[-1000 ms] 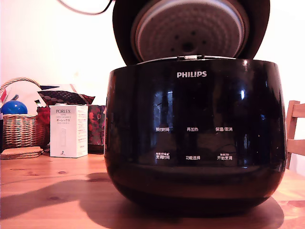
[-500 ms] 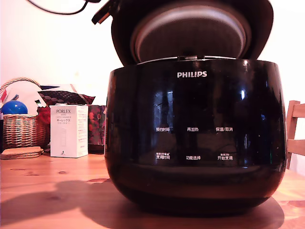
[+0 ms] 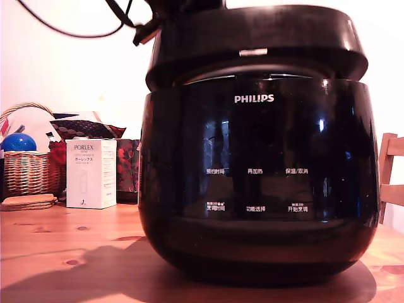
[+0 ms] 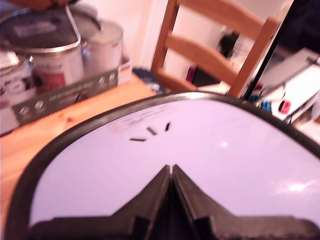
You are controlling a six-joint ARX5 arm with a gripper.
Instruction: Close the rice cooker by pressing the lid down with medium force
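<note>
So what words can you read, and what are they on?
"PHILIPS": front of the big glossy black rice cooker.
Six white Chinese button labels below it: too small to read surely.
"PORLEX": top of the white cardboard box; its smaller print is too small to read.

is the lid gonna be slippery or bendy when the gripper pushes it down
Probably slippery: the lid looks glossy in the wrist view, mirroring bright light under the shut gripper. Likely stiff, since its thick black rim keeps an even shape above the rice cooker. It should pivot, not slide.
</note>
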